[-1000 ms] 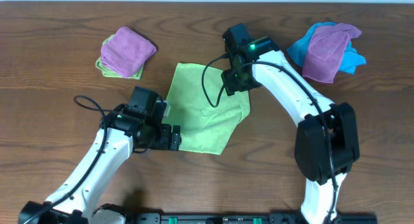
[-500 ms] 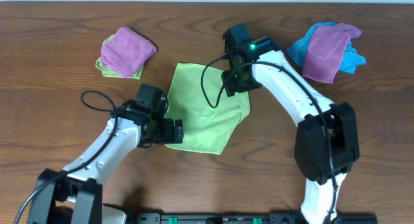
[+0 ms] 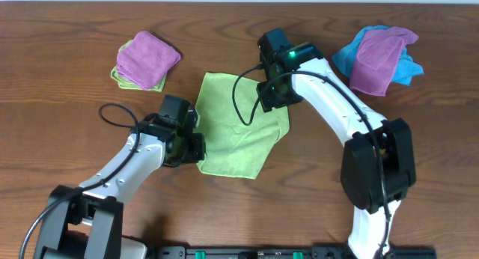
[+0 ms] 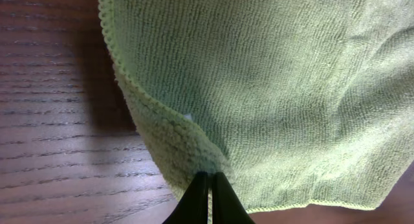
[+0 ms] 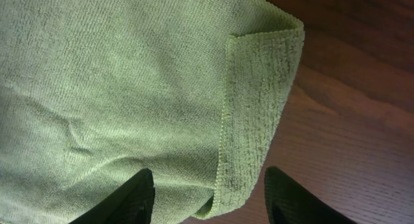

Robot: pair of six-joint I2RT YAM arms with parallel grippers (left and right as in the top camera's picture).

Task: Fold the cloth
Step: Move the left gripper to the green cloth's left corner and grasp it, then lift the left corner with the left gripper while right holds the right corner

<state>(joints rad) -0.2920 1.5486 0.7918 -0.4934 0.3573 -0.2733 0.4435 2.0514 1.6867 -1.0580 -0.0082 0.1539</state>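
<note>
The cloth [image 3: 241, 132] is a lime-green towel lying nearly flat in the middle of the table. My left gripper [image 3: 197, 149] is at its left edge. In the left wrist view the left gripper [image 4: 210, 197] is shut, pinching a raised fold of the cloth [image 4: 272, 75] at its hem. My right gripper [image 3: 274, 96] hovers over the cloth's far right corner. The right wrist view shows the right gripper [image 5: 210, 201] open, its fingers either side of a turned-over flap [image 5: 259, 101] of the cloth [image 5: 110, 75].
A purple cloth on a green one [image 3: 146, 59] sits at the back left. A purple cloth on a blue one [image 3: 380, 57] sits at the back right. A black cable [image 3: 112, 113] loops beside my left arm. Bare wood [image 3: 67, 139] lies to the left.
My left gripper slid right onto the cloth's left edge and shut on it. The right arm has stayed over the far right corner.
</note>
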